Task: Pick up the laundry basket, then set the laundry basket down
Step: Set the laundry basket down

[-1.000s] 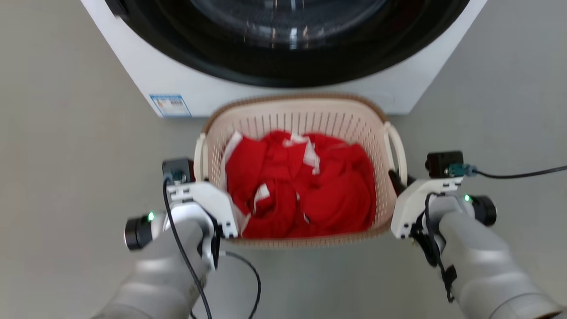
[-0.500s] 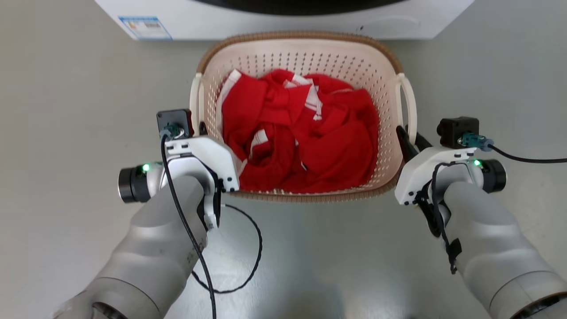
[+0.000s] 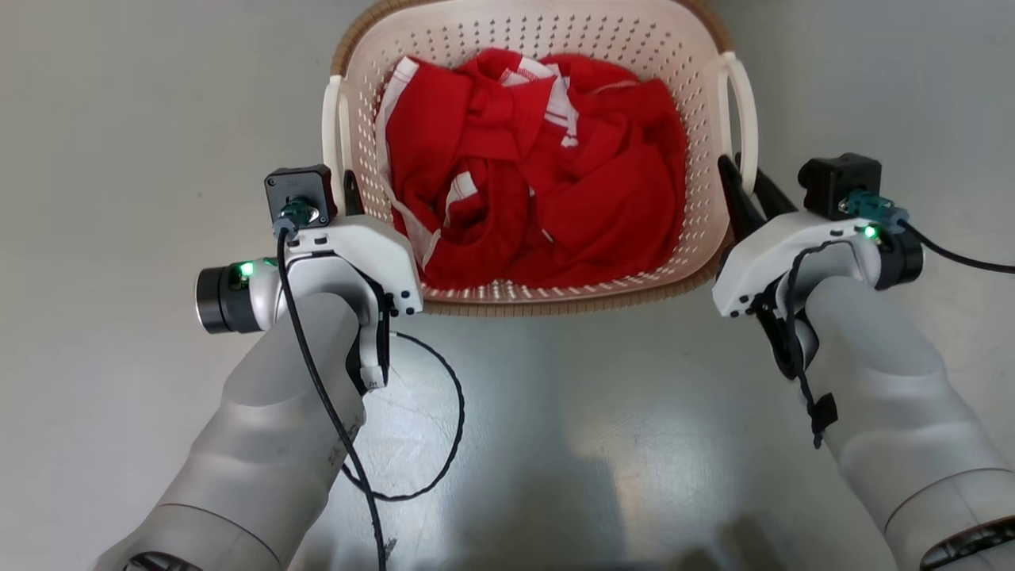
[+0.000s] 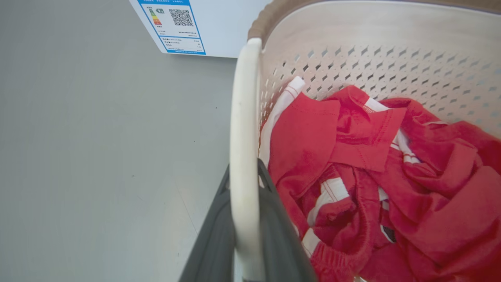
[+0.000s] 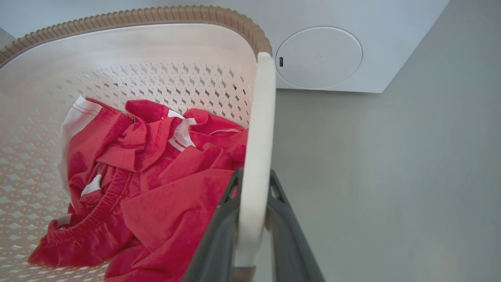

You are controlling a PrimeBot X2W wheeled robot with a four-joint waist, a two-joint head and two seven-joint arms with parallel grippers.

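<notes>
— Basket (image 3: 547,36) position and grip state were requested.

— It was located between the two arms, in front of the washer (image 5: 321,58). Whether its base was touching the floor (image 3: 555,444) could not be determined. The left gripper (image 3: 349,189) was found with one finger on each side of the left handle (image 4: 243,117), pressed against the bar. The right gripper (image 3: 747,186) was closed in the same way on the right handle (image 5: 258,117).

— Handling characteristics were asked for.

— The shell was judged to be thin perforated plastic: light, stiff enough to keep its shape, with some flex expected in the walls. The load was seen to be red clothes (image 3: 539,159), soft and loosely piled. Little weight was expected from it, and no hard shifting. The handles were noted as smooth and rounded, so slip or rotation between the fingers was considered possible.

— A recommended hold was asked for.

— Both handles were to be used together, since no other part was suited to narrow fingers. The rim was ribbed but was judged too broad for them. Each handle was seen to be gripped toward its near end, so a downward tilt of the far side was considered a risk. Equal arm height and slow motion were advised.
</notes>
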